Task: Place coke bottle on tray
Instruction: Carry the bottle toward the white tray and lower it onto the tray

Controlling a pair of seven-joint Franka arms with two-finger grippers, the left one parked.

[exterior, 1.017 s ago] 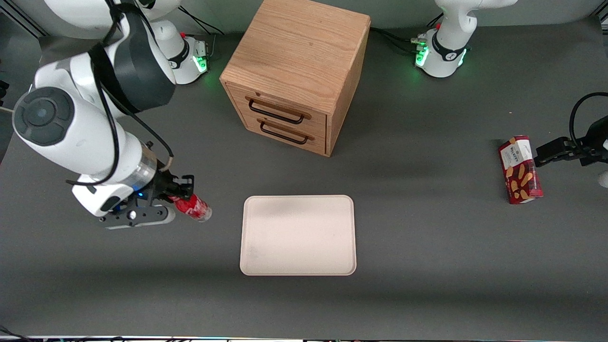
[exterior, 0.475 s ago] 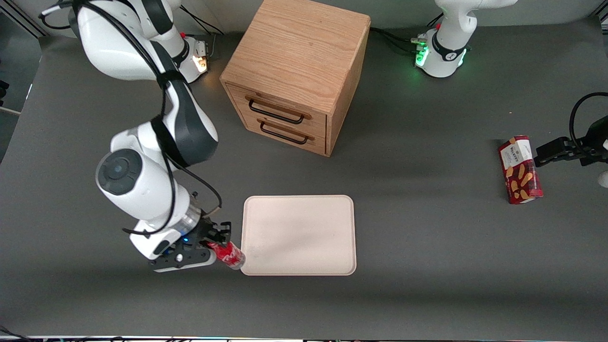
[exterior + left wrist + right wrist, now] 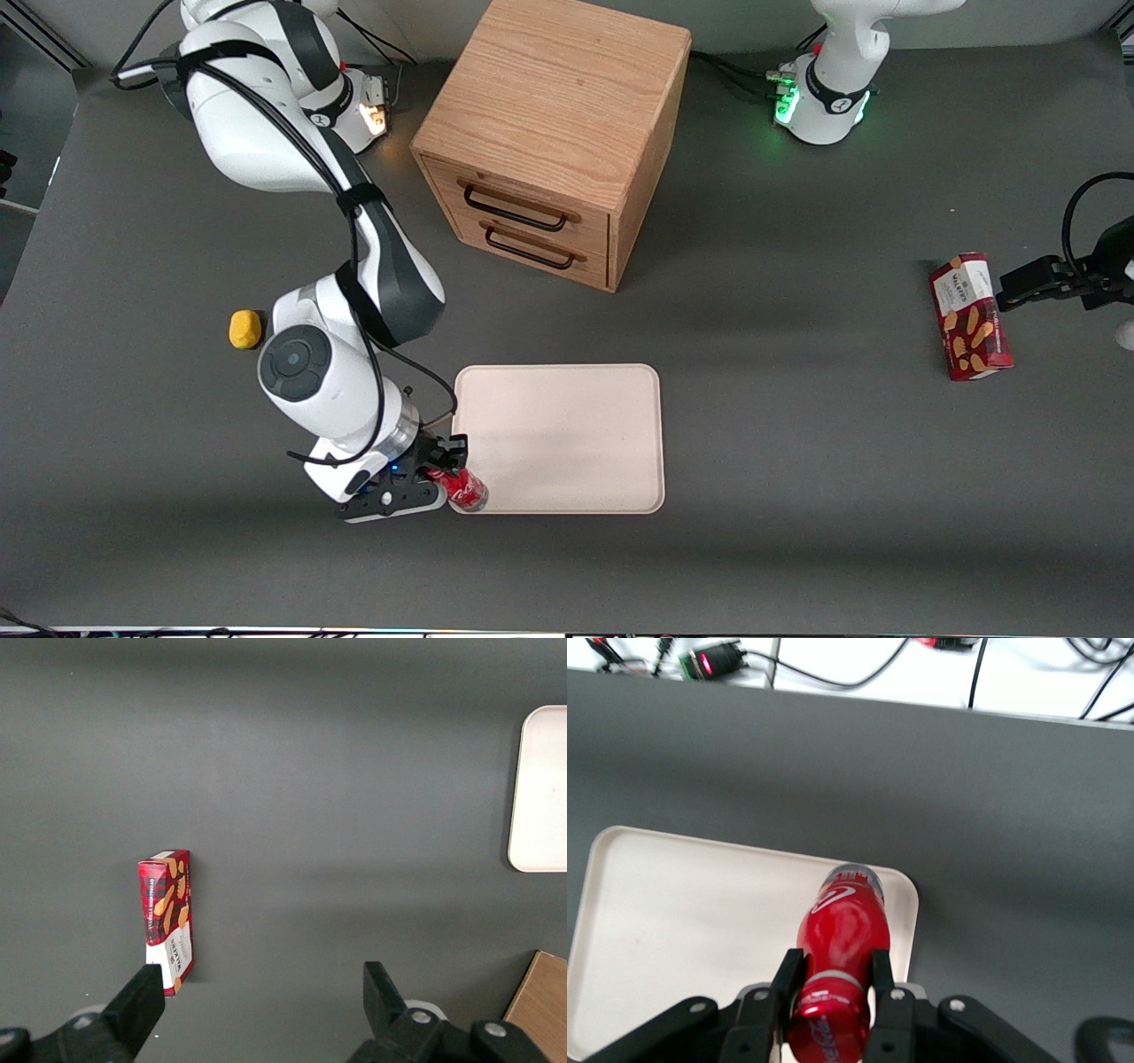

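We log the gripper (image 3: 446, 479), jaws clamped on the coke bottle (image 3: 465, 490) near its cap, base poised over the tray (image 3: 567, 443) corner nearest the front camera, ready for lowering.

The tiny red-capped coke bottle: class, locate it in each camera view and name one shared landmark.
Front view: coke bottle in the gripper, over the pale cream-pink rectangular tray corner.
Right wrist view: bottle clamped between fingers.
Left wrist view: absent.
Shared landmark: tray.

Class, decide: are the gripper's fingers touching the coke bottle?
Touching. The right wrist view shows the gripper with both fingers pressed against the coke bottle, no gap, held over the tray corner nearest the front camera.
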